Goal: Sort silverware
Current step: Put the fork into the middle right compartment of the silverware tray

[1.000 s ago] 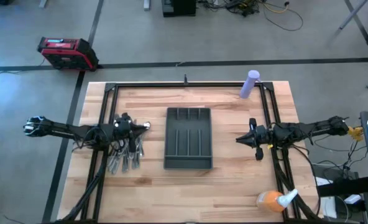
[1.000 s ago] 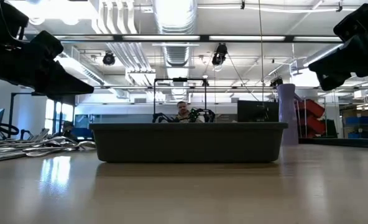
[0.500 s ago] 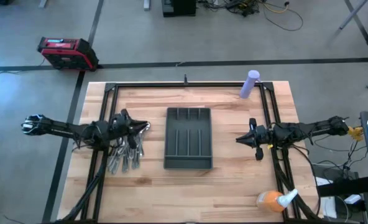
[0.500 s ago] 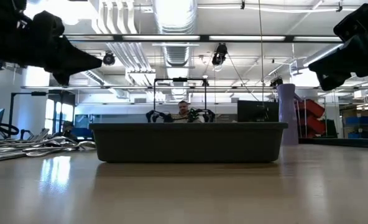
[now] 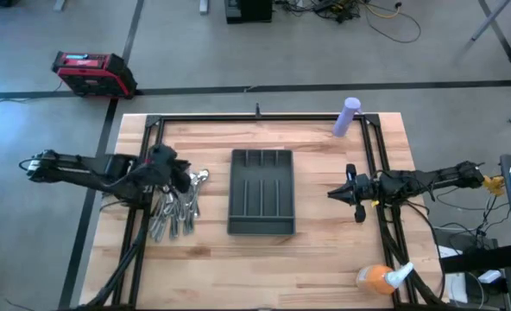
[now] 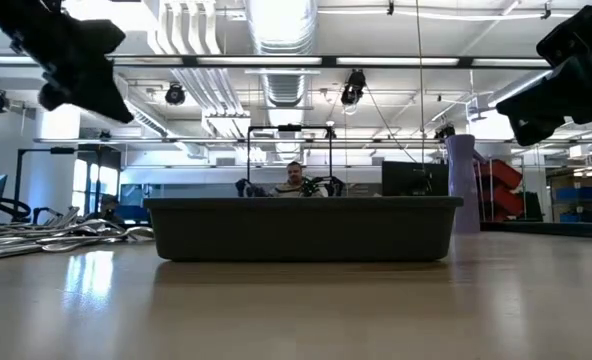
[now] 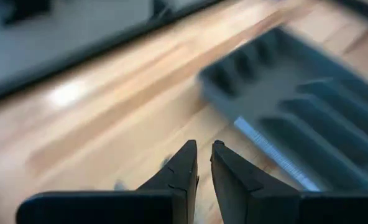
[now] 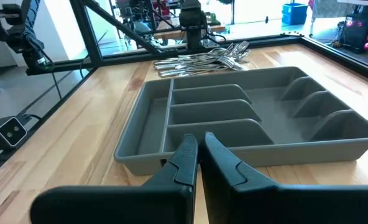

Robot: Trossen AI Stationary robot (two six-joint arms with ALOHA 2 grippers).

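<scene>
Silverware lies heaped on the table, just left of the tray, whose compartments all look empty. Sorting seems barely begun, with the whole pile left to move.

The left gripper hangs above the pile's far end; in its wrist view the fingers are almost closed with only a narrow gap, holding nothing.

The right gripper waits right of the tray, its fingers nearly together and empty.
</scene>
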